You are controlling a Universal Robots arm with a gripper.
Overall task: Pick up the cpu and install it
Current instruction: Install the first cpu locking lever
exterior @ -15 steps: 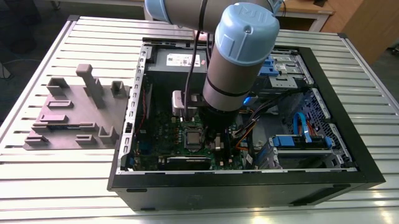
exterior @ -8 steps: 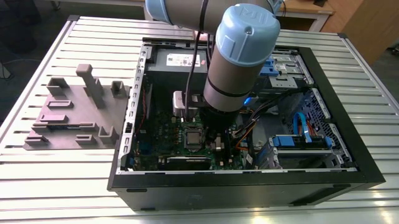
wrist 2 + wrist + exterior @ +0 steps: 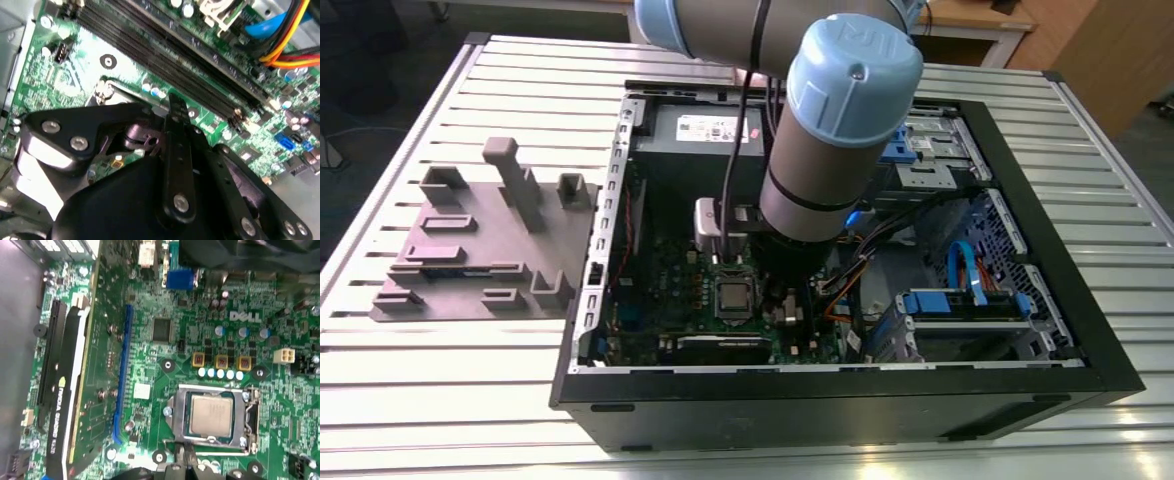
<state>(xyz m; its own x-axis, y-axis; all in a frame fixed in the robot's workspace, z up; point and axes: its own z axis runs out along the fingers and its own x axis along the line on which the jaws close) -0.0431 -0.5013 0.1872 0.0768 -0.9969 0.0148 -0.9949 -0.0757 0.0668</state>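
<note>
The cpu (image 3: 211, 415) is a small square chip with a shiny silver top. It lies flat inside the black-and-silver socket frame (image 3: 249, 416) on the green motherboard (image 3: 150, 355). In the exterior view the cpu (image 3: 735, 297) sits in the middle of the open computer case (image 3: 854, 400), just below the arm's wrist. My gripper (image 3: 185, 466) hangs above the board right beside the socket's edge, apart from the chip. The second wrist view has the gripper (image 3: 175, 107) as black linkage over the board near the memory slots (image 3: 165, 55).
A graphics card (image 3: 62, 390) stands on the board beside the socket. A grey power supply (image 3: 707, 130) fills the case's far end. Drive bays with blue parts (image 3: 961, 300) and orange cables (image 3: 290, 55) lie toward the exterior view's right. A grey fixture plate (image 3: 480, 240) rests on the table outside the case.
</note>
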